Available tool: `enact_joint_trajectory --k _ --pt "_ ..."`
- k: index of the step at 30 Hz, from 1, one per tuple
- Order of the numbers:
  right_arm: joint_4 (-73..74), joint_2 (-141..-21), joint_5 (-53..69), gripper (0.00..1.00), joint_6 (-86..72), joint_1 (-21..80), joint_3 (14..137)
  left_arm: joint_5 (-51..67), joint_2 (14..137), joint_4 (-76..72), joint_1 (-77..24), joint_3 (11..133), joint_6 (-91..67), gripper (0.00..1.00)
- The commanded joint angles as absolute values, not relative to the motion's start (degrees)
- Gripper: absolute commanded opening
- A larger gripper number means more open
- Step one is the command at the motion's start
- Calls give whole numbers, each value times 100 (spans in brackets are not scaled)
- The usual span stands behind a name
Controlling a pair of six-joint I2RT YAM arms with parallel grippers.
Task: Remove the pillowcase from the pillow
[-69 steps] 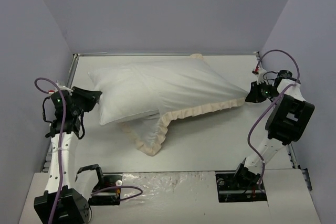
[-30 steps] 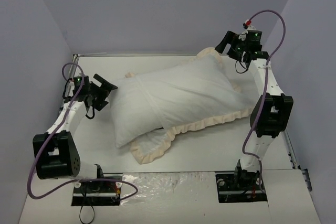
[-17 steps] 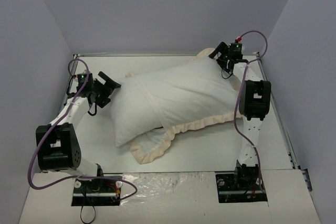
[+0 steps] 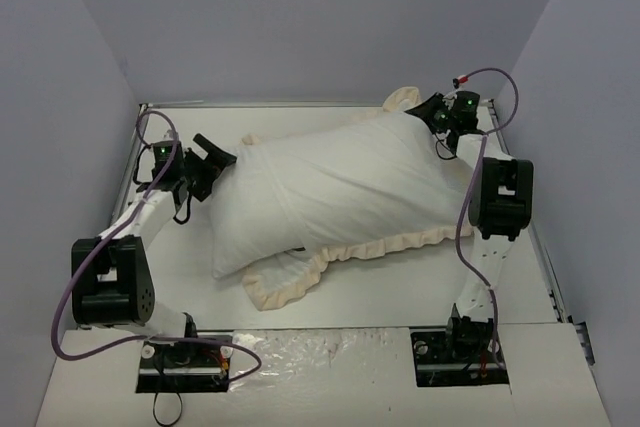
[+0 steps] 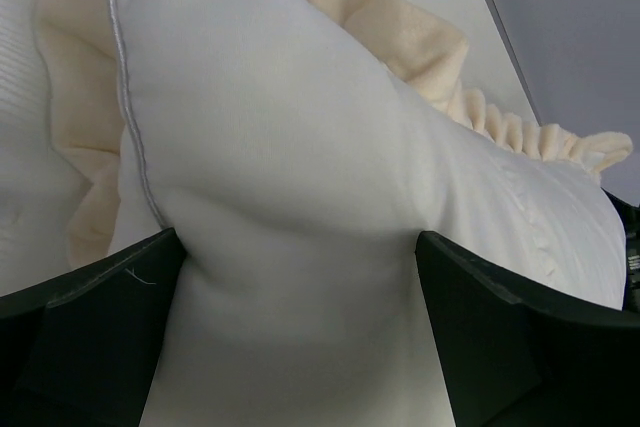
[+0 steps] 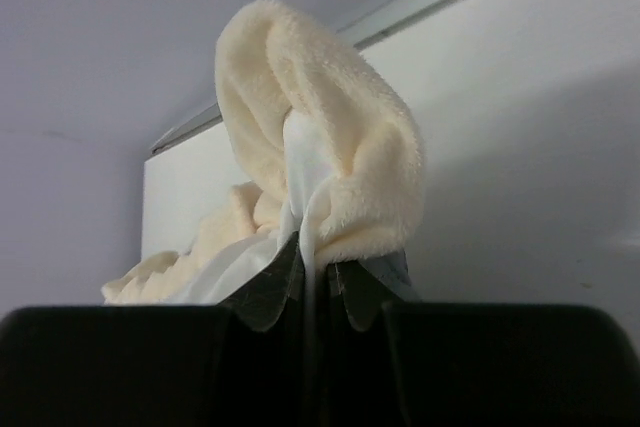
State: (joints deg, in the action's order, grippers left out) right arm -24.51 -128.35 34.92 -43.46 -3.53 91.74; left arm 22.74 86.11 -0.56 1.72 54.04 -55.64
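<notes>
A plump white pillow (image 4: 250,212) lies slantwise across the table, its left end bare. The pillowcase (image 4: 400,240), white with a cream frill, covers the remainder, and a frilled flap (image 4: 285,277) trails out at the near left. My right gripper (image 4: 432,115) is at the far right corner, shut on the pillowcase's frilled corner (image 6: 330,137), pinched between its jaws (image 6: 318,265). My left gripper (image 4: 218,169) stands open with the pillow's left end (image 5: 280,167) bulging between its fingers (image 5: 297,239). Cream frill (image 5: 400,27) shows behind that end.
Lilac walls close the table in on the left, back and right. A metal rail (image 4: 300,104) runs along the far edge, close behind the right gripper. Both arm bases and a crinkled clear sheet (image 4: 320,347) sit at the near edge.
The right gripper moved to the far right corner and shut on the frill. The left gripper pushed in over the pillow's left end, its jaws now open.
</notes>
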Motion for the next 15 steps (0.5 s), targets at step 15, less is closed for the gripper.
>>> enact_joint_trajectory --k 15 --pt "-2076 -9063 6416 0 -1479 -387 6918 1574 5643 -473 431 3859 -5467 94"
